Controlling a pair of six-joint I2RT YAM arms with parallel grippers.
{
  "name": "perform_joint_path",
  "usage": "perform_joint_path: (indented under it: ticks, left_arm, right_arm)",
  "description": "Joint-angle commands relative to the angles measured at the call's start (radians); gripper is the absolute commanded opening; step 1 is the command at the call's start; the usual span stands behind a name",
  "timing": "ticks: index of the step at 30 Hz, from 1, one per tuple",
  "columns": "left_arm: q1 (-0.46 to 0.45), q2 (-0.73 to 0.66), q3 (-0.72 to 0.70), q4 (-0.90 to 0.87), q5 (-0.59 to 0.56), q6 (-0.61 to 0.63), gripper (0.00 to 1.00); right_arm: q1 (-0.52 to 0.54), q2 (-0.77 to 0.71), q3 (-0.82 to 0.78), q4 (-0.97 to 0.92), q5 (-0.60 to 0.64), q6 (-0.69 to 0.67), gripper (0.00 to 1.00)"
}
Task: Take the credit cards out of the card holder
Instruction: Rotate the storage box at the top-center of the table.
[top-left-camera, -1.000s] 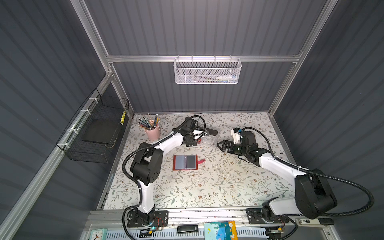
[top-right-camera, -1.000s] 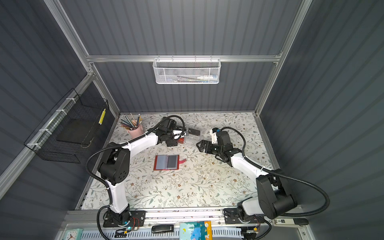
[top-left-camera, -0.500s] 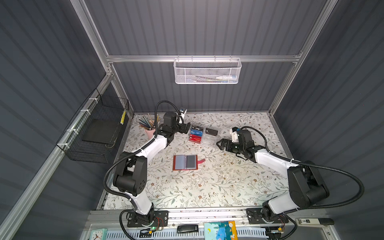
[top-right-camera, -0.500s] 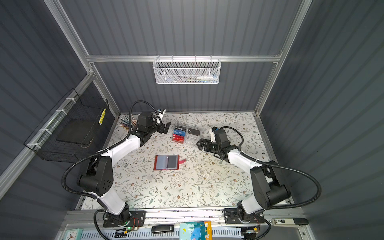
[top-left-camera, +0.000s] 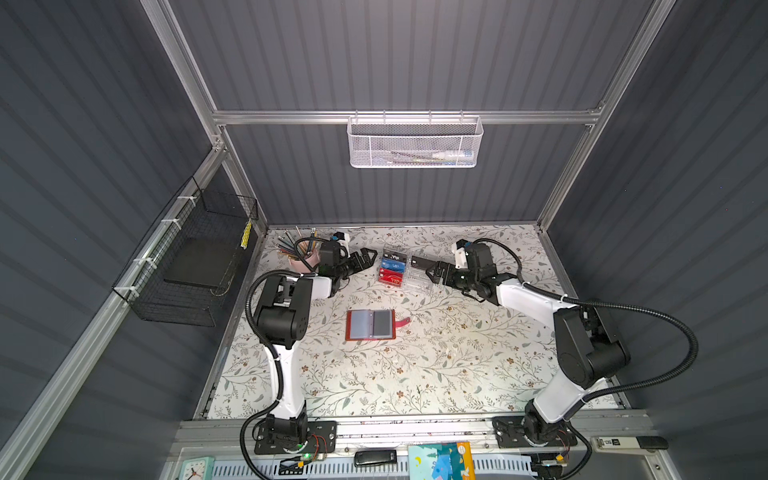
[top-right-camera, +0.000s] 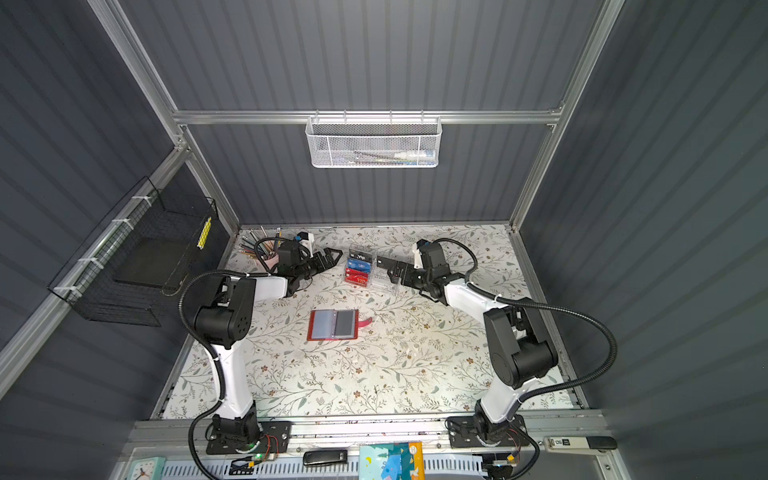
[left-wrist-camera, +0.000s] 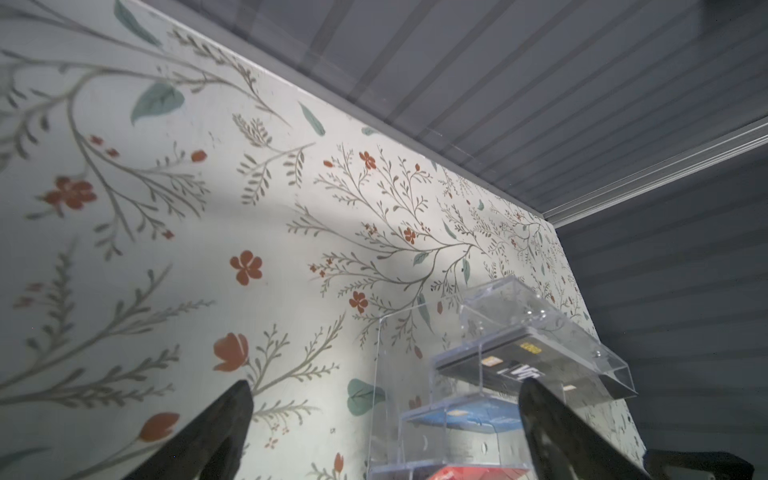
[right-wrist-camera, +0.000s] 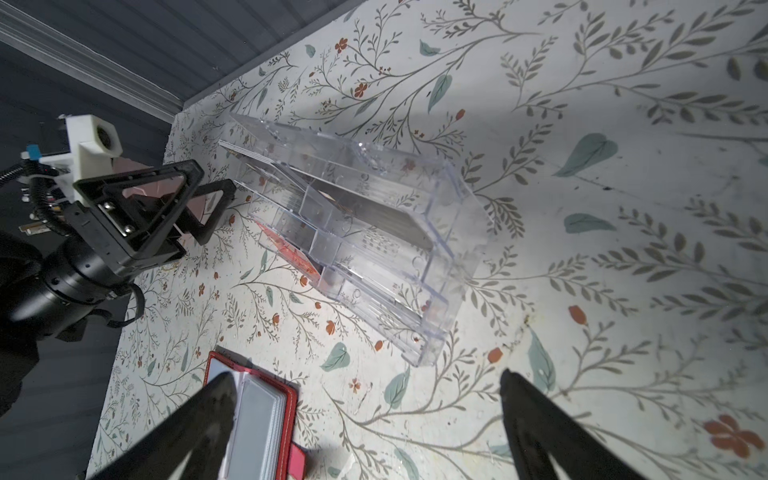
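Card holder (top-left-camera: 370, 325) open flat, centre of tabletop (top-left-camera: 415, 365), strap tab right. Cards (top-left-camera: 392, 271) black, blue, red in clear box (top-left-camera: 417, 279), farther back. Left gripper (top-left-camera: 370, 259) wide, empty, left of box; right gripper (top-left-camera: 431, 275) wide, empty, right.

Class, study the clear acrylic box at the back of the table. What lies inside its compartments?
In the clear box lie a black VIP card, a blue card and red cards in one column, with another dark card beside them. Any cards stacked beneath these are covered.
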Motion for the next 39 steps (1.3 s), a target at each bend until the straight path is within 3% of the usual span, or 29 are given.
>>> perform_joint_path:
  ticks: [1, 8, 20, 39]
  left_arm:
    - [-0.032, -0.012, 0.071, 0.018, 0.027, -0.003, 1.00]
    - [-0.060, 0.044, 0.105, -0.026, 0.018, 0.037, 1.00]
    - [-0.108, 0.085, 0.067, 0.084, 0.010, -0.009, 1.00]
    - [-0.168, 0.025, -0.069, 0.210, -0.028, -0.055, 1.00]
  right_arm:
    - [0.003, 0.041, 0.037, -0.011, -0.003, -0.004, 0.99]
    - [0.001, 0.102, 0.081, 0.006, -0.024, 0.013, 0.99]
    - [-0.011, 0.159, 0.132, 0.009, -0.042, 0.020, 0.99]
    - [-0.021, 0.207, 0.189, 0.010, -0.126, 0.005, 0.99]
